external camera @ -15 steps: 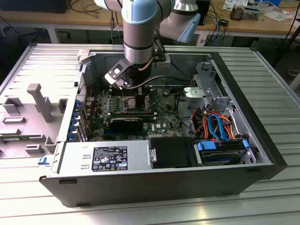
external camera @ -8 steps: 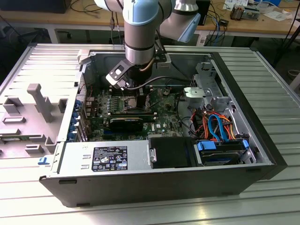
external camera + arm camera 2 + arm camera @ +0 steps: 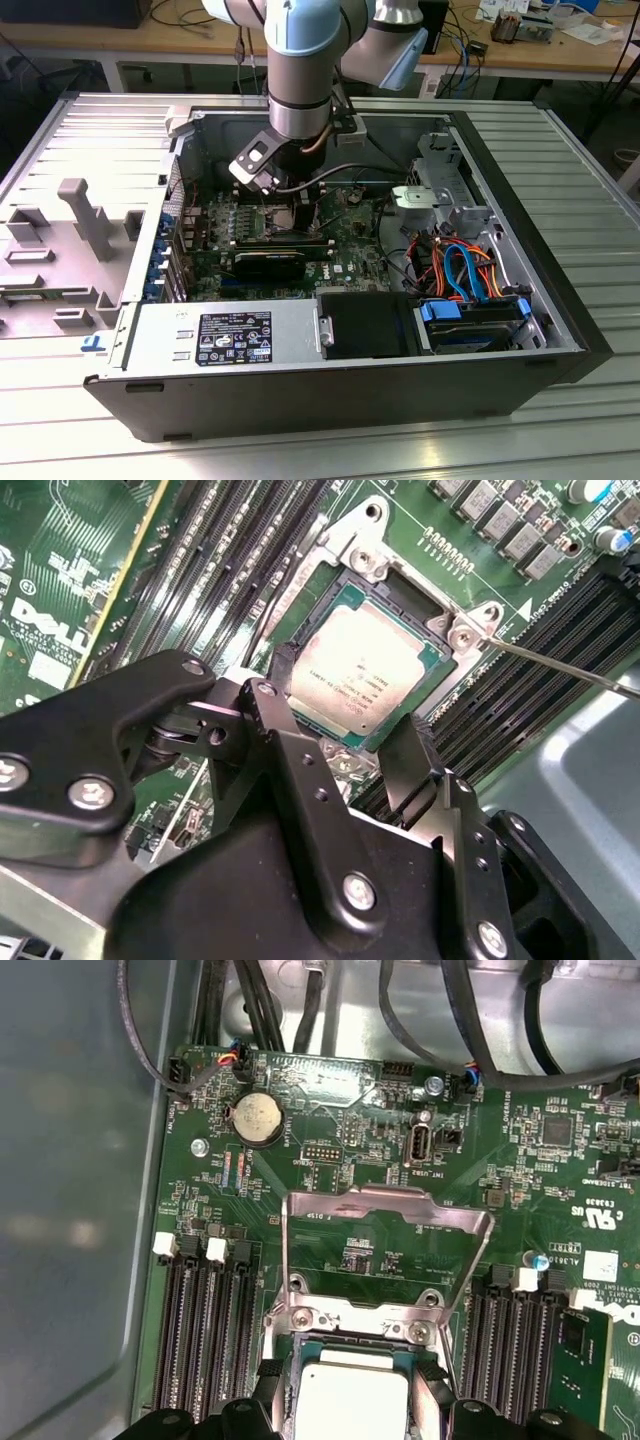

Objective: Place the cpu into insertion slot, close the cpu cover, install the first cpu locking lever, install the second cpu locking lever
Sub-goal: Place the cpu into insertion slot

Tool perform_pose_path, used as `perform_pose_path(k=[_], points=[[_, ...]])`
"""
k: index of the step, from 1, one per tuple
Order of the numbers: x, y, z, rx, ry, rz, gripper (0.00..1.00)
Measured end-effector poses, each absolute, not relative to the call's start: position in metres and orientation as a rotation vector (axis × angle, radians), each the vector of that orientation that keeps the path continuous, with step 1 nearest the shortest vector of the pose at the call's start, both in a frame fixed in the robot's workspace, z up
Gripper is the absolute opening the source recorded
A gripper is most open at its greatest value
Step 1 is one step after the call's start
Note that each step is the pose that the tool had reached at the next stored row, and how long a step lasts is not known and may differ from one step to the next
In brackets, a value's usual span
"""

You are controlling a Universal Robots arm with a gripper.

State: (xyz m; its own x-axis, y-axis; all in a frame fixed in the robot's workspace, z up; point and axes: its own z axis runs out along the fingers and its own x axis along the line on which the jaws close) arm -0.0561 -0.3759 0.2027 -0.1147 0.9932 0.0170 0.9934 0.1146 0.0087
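Observation:
In both wrist views the cpu (image 3: 362, 670) (image 3: 352, 1400), a flat square chip with a dull silver top, lies in the insertion slot (image 3: 360, 542) (image 3: 350, 1322). My gripper (image 3: 345, 710) (image 3: 350, 1385) stands over it with one black finger against each of two opposite edges, shut on the chip. The cpu cover (image 3: 388, 1201), a thin silver frame with a window, is swung open away from the socket. A thin metal locking lever (image 3: 560, 666) sticks out beside the socket, unlatched. In the exterior view the gripper (image 3: 290, 200) reaches down into the open computer case.
Long black memory slots (image 3: 205, 1330) (image 3: 512, 1335) flank the socket on both sides. A black card (image 3: 272, 262), a power supply (image 3: 225, 338), a drive with blue tabs (image 3: 470, 325) and orange and blue cables (image 3: 455, 262) crowd the case. Black cables (image 3: 250, 1000) hang near the board's edge.

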Motion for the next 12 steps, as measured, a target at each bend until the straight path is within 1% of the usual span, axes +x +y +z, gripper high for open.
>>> perform_pose_path(k=[9, 12], points=[[-0.0560, -0.3763, 0.2056, -2.085, -2.340, -0.029, 0.62], [-0.0560, -0.3763, 0.2120, -2.084, -2.339, -0.032, 0.62]])
